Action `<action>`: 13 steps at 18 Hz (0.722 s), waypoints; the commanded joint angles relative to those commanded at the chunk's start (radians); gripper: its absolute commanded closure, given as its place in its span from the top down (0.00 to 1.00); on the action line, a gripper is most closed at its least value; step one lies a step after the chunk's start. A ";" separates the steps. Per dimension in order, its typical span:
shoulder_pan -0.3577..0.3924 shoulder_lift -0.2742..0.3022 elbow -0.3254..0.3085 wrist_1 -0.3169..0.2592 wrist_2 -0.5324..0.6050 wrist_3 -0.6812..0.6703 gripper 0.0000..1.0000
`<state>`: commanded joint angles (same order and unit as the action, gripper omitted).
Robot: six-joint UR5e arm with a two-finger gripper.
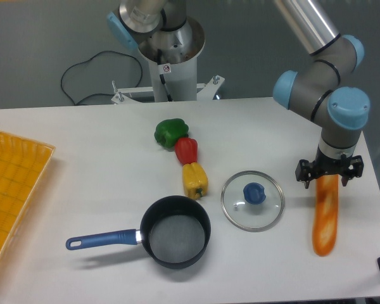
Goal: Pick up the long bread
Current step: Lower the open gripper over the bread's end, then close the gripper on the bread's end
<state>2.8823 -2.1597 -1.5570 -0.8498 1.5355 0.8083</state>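
Open table (101, 145) surrounds the long bread (325, 218); glass lid (253, 200) lies near its left.

White table (82, 133) before a plain grey floor (38, 38), black cable (92, 73) behind it.

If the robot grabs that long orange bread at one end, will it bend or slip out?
The long bread looks glossy, so it may slide in the jaws. The gripper sits over its far end, so the long free end would probably droop or swing. Its rounded shape might roll if nudged.
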 joint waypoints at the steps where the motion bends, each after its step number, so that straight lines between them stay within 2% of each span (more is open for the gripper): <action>1: 0.000 -0.009 0.003 0.000 0.003 0.017 1.00; 5: -0.002 -0.034 0.002 -0.002 0.008 0.054 1.00; 9: 0.000 -0.034 0.000 -0.002 0.006 0.065 0.99; 13: 0.012 -0.032 -0.002 0.000 0.003 0.066 0.85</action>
<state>2.8946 -2.1921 -1.5585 -0.8498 1.5386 0.8744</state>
